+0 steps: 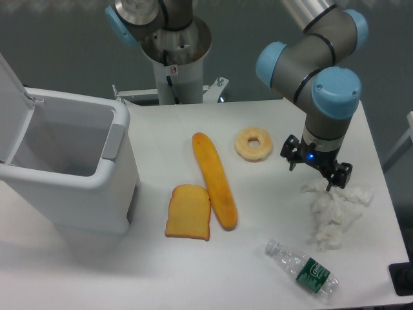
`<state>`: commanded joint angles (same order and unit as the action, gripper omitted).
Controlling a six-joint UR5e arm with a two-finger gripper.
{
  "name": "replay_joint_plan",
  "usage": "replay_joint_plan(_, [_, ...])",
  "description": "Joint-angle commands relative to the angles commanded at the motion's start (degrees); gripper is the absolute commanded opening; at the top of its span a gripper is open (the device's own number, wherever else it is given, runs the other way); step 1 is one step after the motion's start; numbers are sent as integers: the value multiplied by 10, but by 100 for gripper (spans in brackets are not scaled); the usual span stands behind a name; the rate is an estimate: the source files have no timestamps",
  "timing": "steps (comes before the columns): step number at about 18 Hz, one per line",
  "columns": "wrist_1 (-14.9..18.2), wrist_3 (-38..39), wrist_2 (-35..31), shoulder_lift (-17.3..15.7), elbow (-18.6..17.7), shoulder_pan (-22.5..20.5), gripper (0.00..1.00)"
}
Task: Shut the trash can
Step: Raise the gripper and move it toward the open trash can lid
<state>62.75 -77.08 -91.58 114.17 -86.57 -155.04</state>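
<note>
The trash can [71, 187] is a large white boxy bin at the left of the table, with a grey latch [113, 141] on its right rim. Its lid [11, 110] stands open, tilted up at the far left, and the inside shows. My gripper [314, 174] hangs at the right of the table, far from the bin, just above and left of a crumpled white tissue [337, 213]. Its fingers look spread, with nothing between them.
A long baguette [215, 179], a toast slice [188, 212] and a donut [253, 143] lie in the middle of the table. A plastic bottle [302, 268] lies at the front right. The arm's base column [174, 58] stands at the back.
</note>
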Motion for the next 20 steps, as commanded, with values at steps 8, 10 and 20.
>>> replay_joint_plan(8, [1, 9, -1, -55, -36, 10, 100])
replay_joint_plan(10, [3, 18, 2, -93, -56, 30, 100])
replay_joint_plan(20, [33, 136, 2, -256, -159, 153, 100])
